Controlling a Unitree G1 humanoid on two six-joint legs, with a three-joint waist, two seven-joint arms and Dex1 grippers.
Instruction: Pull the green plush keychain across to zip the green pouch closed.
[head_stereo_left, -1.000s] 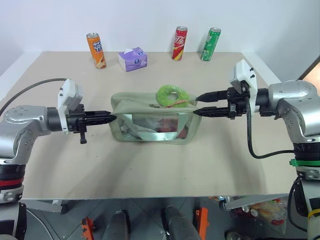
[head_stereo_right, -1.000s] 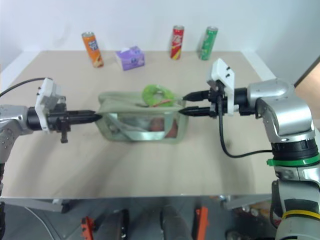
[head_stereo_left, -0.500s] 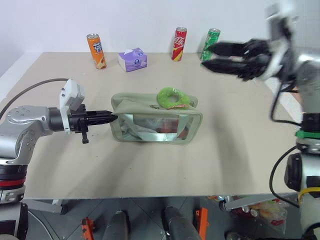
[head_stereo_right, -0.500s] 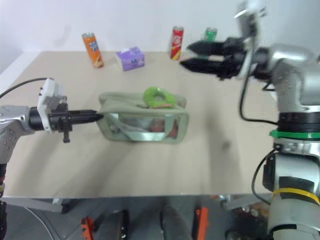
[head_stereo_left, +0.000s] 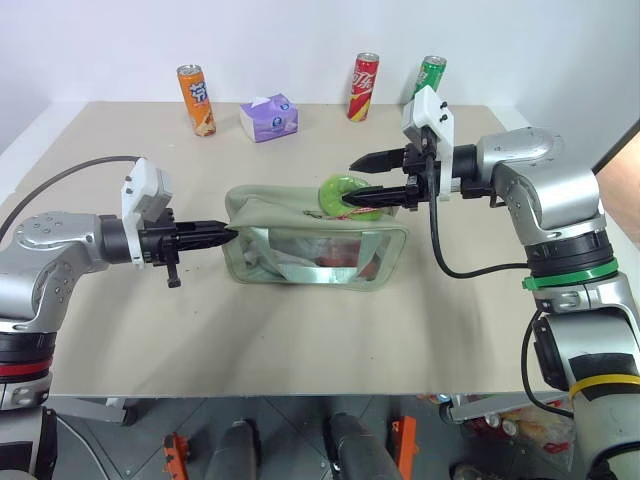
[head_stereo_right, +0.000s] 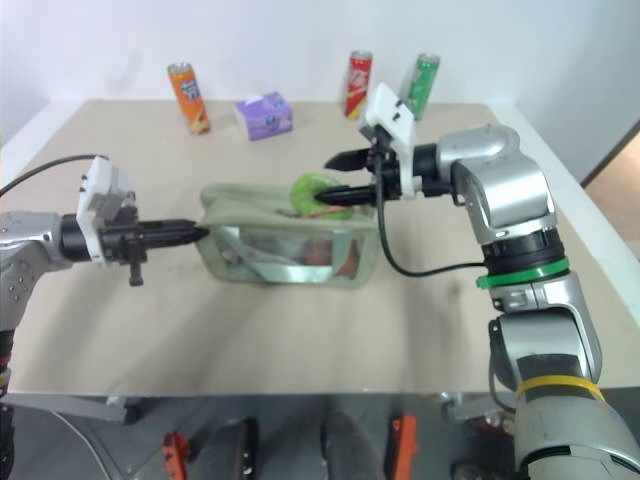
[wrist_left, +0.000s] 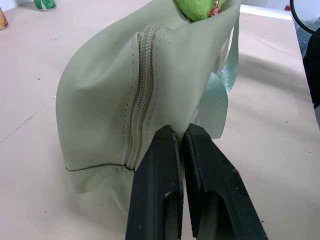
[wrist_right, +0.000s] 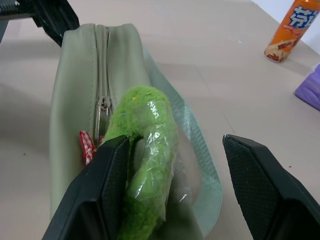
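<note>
The green pouch (head_stereo_left: 300, 245) lies mid-table with its clear panel facing me and its zipper (wrist_left: 140, 95) running along the top. My left gripper (head_stereo_left: 228, 235) is shut on the fabric at the pouch's left end; the left wrist view shows its fingers (wrist_left: 160, 165) pinching that edge. The green plush keychain (head_stereo_left: 343, 190) rests curled on top of the pouch near its right end, with a small red tag (wrist_right: 86, 145) beside the zip slider (wrist_right: 103, 105). My right gripper (head_stereo_left: 350, 184) is open, one finger on each side of the plush (wrist_right: 145, 140).
Along the table's far edge stand an orange can (head_stereo_left: 196, 98), a purple tissue pack (head_stereo_left: 270, 116), a red can (head_stereo_left: 364, 87) and a green can (head_stereo_left: 428, 78). Bare tabletop (head_stereo_left: 300, 340) stretches in front of the pouch.
My right gripper left the pouch's right end, swung up toward the cans, then came back leftward and now straddles the plush. The left gripper and the pouch stayed put.
</note>
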